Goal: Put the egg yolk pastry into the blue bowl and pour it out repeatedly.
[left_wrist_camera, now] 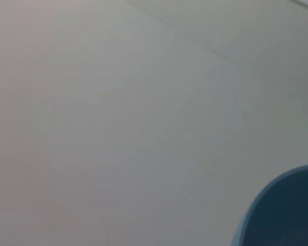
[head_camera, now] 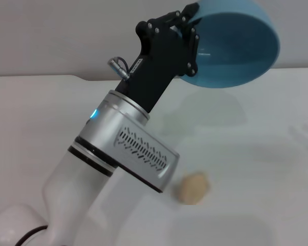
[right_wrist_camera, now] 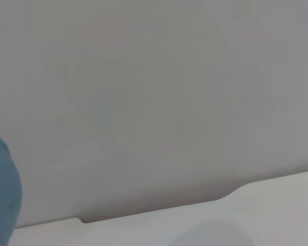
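1. the left pincer [head_camera: 191, 24] is clenched on the rim of the blue bowl [head_camera: 236, 43], holding it high above the far part of the tabletop [head_camera: 256, 154], tipped steeply so its mouth faces down and toward the near edge.
2. the bowl's glossy inside shows nothing in it.
3. the egg yolk pastry [head_camera: 193, 188] lies on the tabletop nearer the near edge, well apart from the lifted bowl and just beside the left arm's silver wrist section.
4. judged from this, a pour looks done: the pastry is out, the bowl upended. what is left is to set the bowl upright, put the pastry back in, and pour again, as the task calls for repeats.
5. the right pincer is not visible in any view; only a dark sliver shows at the right edge of the head view, so its state cannot be told.
6. count: one blue bowl, one egg yolk pastry, one pincer at work.
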